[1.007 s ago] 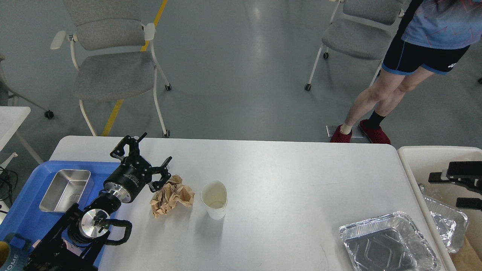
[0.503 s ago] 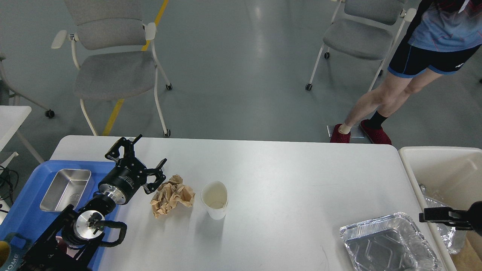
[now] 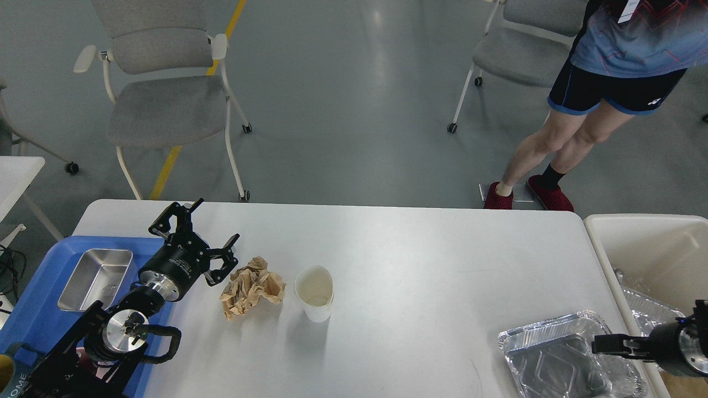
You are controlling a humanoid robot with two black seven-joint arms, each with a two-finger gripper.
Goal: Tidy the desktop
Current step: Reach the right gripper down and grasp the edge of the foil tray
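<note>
- Two grippers in view: left gripper point(image 3: 194, 235) with fingers spread apart and empty, poised above the desktop point(image 3: 420, 260) just left of the crumpled brown paper point(image 3: 251, 286); right gripper point(image 3: 608, 346) at the lower right edge, over the near foil tray point(image 3: 569, 356), seen side-on and dark, finger state impossible to tell.
- Desktop: white, spanning the middle of the view, flanked by the blue tray point(image 3: 33, 318) at left and the cream bin point(image 3: 647, 246) at right.
- Step in hand, as judged: clearing of loose litter, with paper, cup and one foil tray not yet removed.
- Next move, as judged: for the left gripper, a short shift right and down to straddle the paper, then closure on the wad; light, springy material, likely to slip from a shallow pinch.
- Count on the desktop: one crumpled paper, one white paper cup point(image 3: 315, 293) standing upright just right of the paper, one foil tray near the right front corner.
- Count elsewhere: one steel container point(image 3: 95, 278) in the blue tray; one foil tray in bin point(image 3: 647, 315), partly hidden.
- Background: two grey chairs point(image 3: 160, 105), one standing person point(image 3: 603, 83).
</note>
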